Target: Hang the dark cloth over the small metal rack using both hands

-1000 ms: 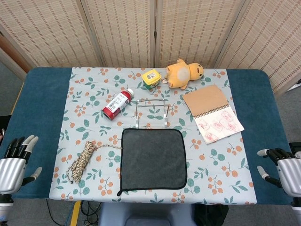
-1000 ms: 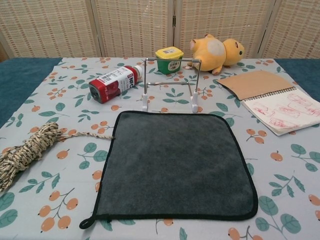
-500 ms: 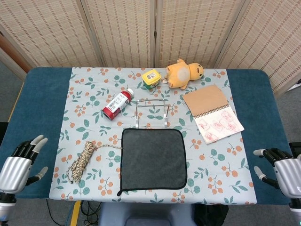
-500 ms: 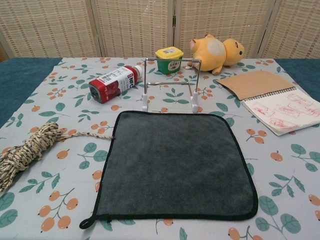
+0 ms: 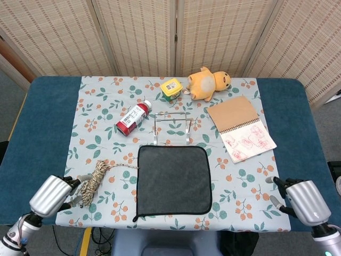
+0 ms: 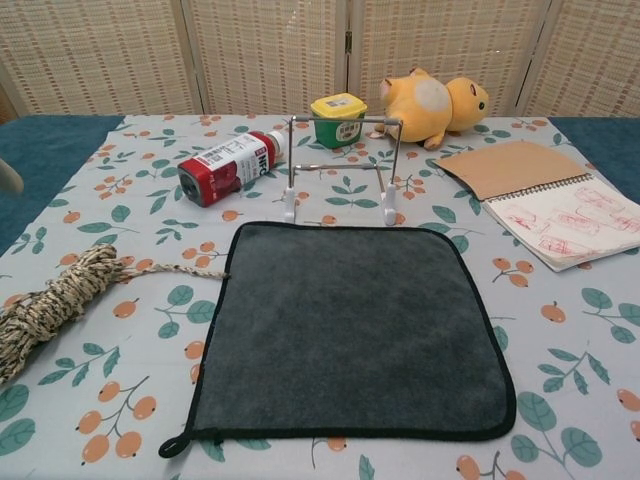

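Centrally, one dark cloth (image 5: 173, 180), square, napped, with a stitched black edge, lies flat in the lower middle of the head view on the floral cover of the bench (image 5: 37, 114). One small metal rack (image 5: 172, 127), thin wire with an upright bar, stands just above the cloth's top edge, bare.

Other items, one each: a red plastic bottle (image 5: 133, 118) on its side at upper left of the rack, a yellow-lidded tub (image 5: 171, 88), a yellow plush toy (image 5: 208, 84), an open spiral notebook (image 5: 241, 129) at right, and a braided rope bundle (image 5: 91, 183) at lower left.

At bottom left, the left robot hand (image 5: 56, 194) holds nothing, fingertips in the air well above the rope, not touching it. At bottom right, the right robot hand (image 5: 298, 200) holds nothing, fingers partly spread, apart from the cloth.
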`<action>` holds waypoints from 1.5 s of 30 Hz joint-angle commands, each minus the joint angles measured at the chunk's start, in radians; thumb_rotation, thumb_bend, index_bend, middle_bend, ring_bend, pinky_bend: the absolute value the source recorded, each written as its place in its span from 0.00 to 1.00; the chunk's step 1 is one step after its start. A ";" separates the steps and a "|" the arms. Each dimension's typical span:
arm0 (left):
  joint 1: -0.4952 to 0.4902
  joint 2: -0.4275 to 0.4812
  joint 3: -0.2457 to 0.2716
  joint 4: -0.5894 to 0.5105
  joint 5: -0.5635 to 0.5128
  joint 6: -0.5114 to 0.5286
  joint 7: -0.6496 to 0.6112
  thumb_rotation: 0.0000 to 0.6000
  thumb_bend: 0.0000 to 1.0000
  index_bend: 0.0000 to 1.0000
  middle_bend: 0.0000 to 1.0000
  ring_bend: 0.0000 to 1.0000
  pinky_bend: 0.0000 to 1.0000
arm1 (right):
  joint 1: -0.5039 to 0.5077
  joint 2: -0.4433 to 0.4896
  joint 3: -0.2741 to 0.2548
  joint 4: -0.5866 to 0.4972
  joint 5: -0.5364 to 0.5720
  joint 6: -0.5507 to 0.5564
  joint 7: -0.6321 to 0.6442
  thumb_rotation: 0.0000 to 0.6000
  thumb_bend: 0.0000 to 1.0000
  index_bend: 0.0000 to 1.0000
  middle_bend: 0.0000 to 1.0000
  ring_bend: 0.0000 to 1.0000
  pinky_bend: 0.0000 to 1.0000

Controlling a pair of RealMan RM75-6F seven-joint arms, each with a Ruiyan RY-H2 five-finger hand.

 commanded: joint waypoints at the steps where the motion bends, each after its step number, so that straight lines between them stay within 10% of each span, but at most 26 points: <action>1: -0.042 -0.034 0.009 -0.001 0.028 -0.051 0.011 1.00 0.25 0.32 0.90 0.84 0.95 | 0.017 -0.003 -0.017 -0.011 -0.020 -0.035 -0.015 1.00 0.25 0.36 0.80 0.76 0.85; 45: -0.318 -0.450 0.072 0.180 0.016 -0.377 0.178 1.00 0.25 0.34 1.00 0.93 0.99 | 0.163 -0.180 -0.089 0.066 -0.012 -0.299 -0.098 1.00 0.21 0.36 0.93 0.89 0.96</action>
